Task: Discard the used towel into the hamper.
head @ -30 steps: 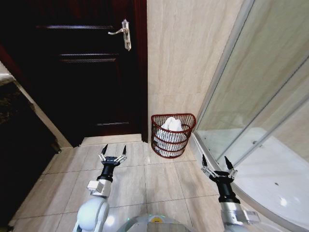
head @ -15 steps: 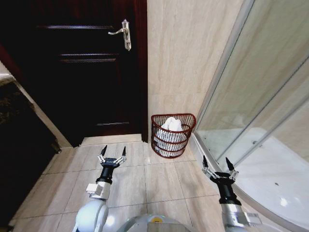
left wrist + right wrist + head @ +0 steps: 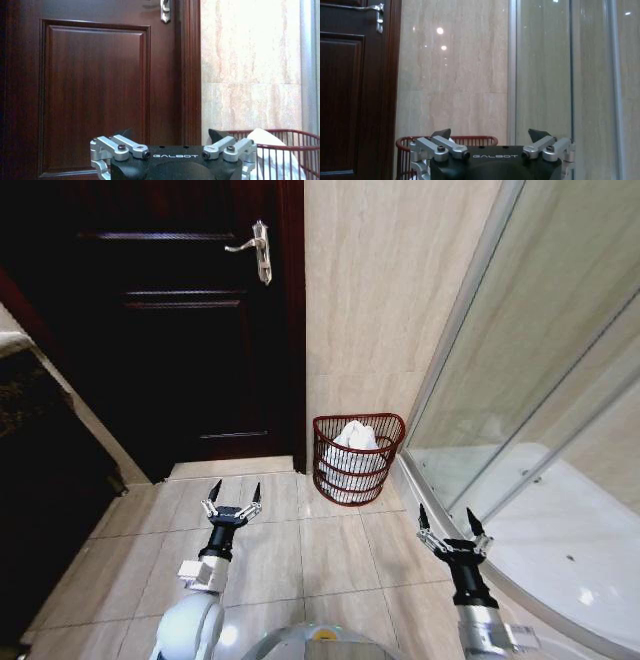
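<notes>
The hamper point(image 3: 357, 461), a dark red-brown wire basket, stands on the floor against the beige wall, between the door and the shower. A white towel point(image 3: 353, 442) lies bunched inside it, poking above the rim. The same hamper point(image 3: 295, 150) and towel point(image 3: 272, 153) appear in the left wrist view, and the hamper's rim point(image 3: 447, 140) in the right wrist view. My left gripper point(image 3: 232, 494) hangs open and empty over the floor tiles, short of the hamper and to its left. My right gripper point(image 3: 444, 525) is open and empty too, nearer me and to the hamper's right.
A dark wooden door point(image 3: 170, 320) with a metal handle point(image 3: 255, 250) fills the back left. The curved glass shower enclosure point(image 3: 540, 410) runs along the right, its base close to my right arm. A dark counter edge point(image 3: 40, 430) is at the left. Beige floor tiles point(image 3: 330, 555) lie between the arms.
My right arm has stayed about where it was. The left arm, hamper and towel stand as before.
</notes>
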